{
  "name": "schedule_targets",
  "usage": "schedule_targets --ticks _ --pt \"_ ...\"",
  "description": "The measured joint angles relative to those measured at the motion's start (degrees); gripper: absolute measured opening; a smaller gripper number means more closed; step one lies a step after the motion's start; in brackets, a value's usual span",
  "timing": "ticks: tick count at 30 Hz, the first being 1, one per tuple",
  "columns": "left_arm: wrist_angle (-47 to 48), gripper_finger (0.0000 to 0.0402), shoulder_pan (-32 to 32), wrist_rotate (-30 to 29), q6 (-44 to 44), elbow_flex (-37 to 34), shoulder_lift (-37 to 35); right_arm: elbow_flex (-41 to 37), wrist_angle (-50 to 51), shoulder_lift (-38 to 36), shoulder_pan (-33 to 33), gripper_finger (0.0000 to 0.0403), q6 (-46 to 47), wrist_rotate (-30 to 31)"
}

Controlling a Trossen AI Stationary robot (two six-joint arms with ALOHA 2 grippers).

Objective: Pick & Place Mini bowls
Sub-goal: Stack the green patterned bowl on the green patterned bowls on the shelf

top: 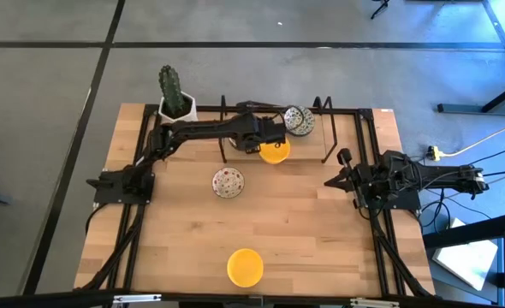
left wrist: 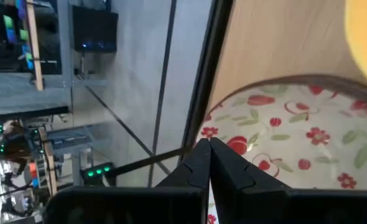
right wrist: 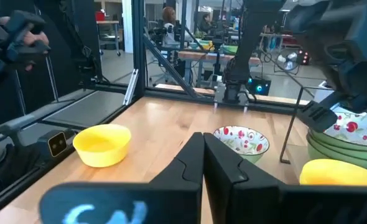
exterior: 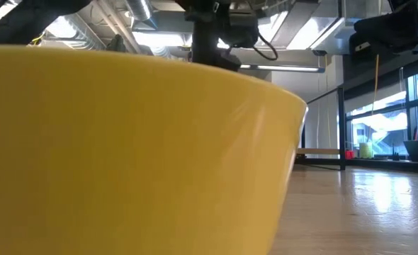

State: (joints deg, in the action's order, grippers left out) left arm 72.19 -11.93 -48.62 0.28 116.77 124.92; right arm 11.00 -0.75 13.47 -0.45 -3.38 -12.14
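**My left fingers pinched on the rim of the top floral bowl at the back stack**

The stack of small round bowls [top: 300, 120] stands at the far edge of the wooden counter [top: 321, 222], between the legs of a thin black wire rack [top: 325, 128]. Its top bowl, cream with red flowers and green leaves [left wrist: 295, 130], fills my left wrist view, and my left fingers [left wrist: 209, 163] are pressed together on its rim; my left gripper [top: 280, 128] sits just beside the stack. The right wrist view shows pale green bowls under the floral one [right wrist: 345, 134].

Just to the right of the stack, touching or nearly so, lies a plain bright yellow bowl [top: 275, 151]. A second cream floral bowl [top: 228, 182] sits alone near the counter's middle, well apart from the stack. A third, plain yellow bowl [top: 245, 267] rests close to the near edge, and its wall [exterior: 124, 156] blocks most of the low view.

My right gripper [top: 345, 168] waits over the counter's right side, its fingers [right wrist: 202, 163] closed on nothing.

A green cactus in a white square pot [top: 175, 96] stands at the far left corner
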Motion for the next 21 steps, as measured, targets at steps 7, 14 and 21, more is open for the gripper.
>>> schedule_targets --ticks 7,14,21 --pt "-0.43 0.0001 -2.91 4.59 0.3 -0.35 -0.43 0.0 -0.12 0.0 0.0 0.0007 -0.72 0.01" --pt "-0.62 0.0001 -3.97 6.46 0.47 -0.35 -0.43 0.0 -0.13 0.0 0.0 0.0007 -1.52 0.02" --pt "-0.2 0.0001 -4.15 8.87 0.95 -0.35 -0.43 0.0 -0.13 0.0 0.0 0.0007 -1.6 0.02"
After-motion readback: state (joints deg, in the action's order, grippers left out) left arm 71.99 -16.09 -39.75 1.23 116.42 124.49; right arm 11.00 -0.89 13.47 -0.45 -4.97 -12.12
